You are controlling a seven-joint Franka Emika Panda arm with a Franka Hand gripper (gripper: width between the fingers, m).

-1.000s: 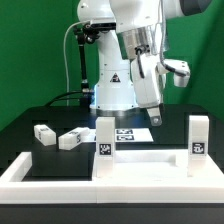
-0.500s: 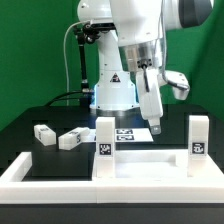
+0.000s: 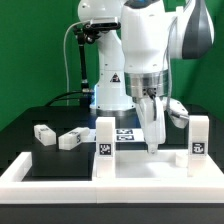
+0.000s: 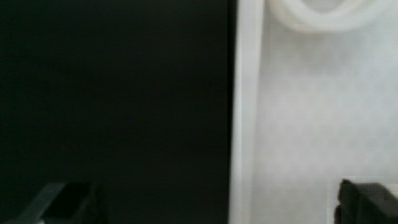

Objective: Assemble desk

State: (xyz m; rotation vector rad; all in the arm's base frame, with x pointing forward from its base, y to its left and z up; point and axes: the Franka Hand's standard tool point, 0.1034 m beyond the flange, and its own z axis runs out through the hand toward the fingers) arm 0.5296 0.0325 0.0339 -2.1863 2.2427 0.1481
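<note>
The white desk tabletop [image 3: 150,160] lies flat inside the border wall. Two white tagged legs stand upright on it, one at the exterior view's left [image 3: 105,138] and one at its right [image 3: 198,135]. Two more tagged legs [image 3: 43,134] [image 3: 72,139] lie loose on the black table at the left. My gripper [image 3: 152,146] points straight down, just above the tabletop's far edge between the upright legs. In the wrist view the gripper [image 4: 210,205] is open and empty, straddling the edge of the white panel [image 4: 320,120], which has a round socket [image 4: 320,14].
A low white U-shaped border wall [image 3: 40,172] runs along the front and sides. The marker board [image 3: 126,132] lies behind the tabletop by the robot base [image 3: 112,95]. A cable [image 3: 73,60] hangs at the back left.
The gripper has come down from mid-height to just above the tabletop, and the wrist has turned upright. The legs and panel have not moved.
</note>
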